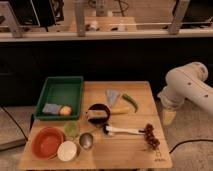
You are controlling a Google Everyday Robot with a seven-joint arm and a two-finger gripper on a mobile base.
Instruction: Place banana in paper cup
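The banana [120, 110] is a short pale-yellow fruit lying on the wooden table [135, 155], just right of a dark bowl [98, 114] and below the green pepper [130, 101]. The paper cup [66, 150] is round and white and stands upright at the table's front left, between the red bowl [47, 142] and the metal cup [86, 140]. My gripper [169, 117] hangs from the white arm [186, 87] beyond the table's right edge, well to the right of the banana and far from the paper cup. It holds nothing that I can see.
A green tray [60, 90] at the back left holds a blue sponge [51, 108] and a round orange fruit [65, 111]. A pale green cup [71, 129], a grey-blue pouch [113, 97], a white-handled tool [122, 131] and dark grapes [150, 136] also lie on the table.
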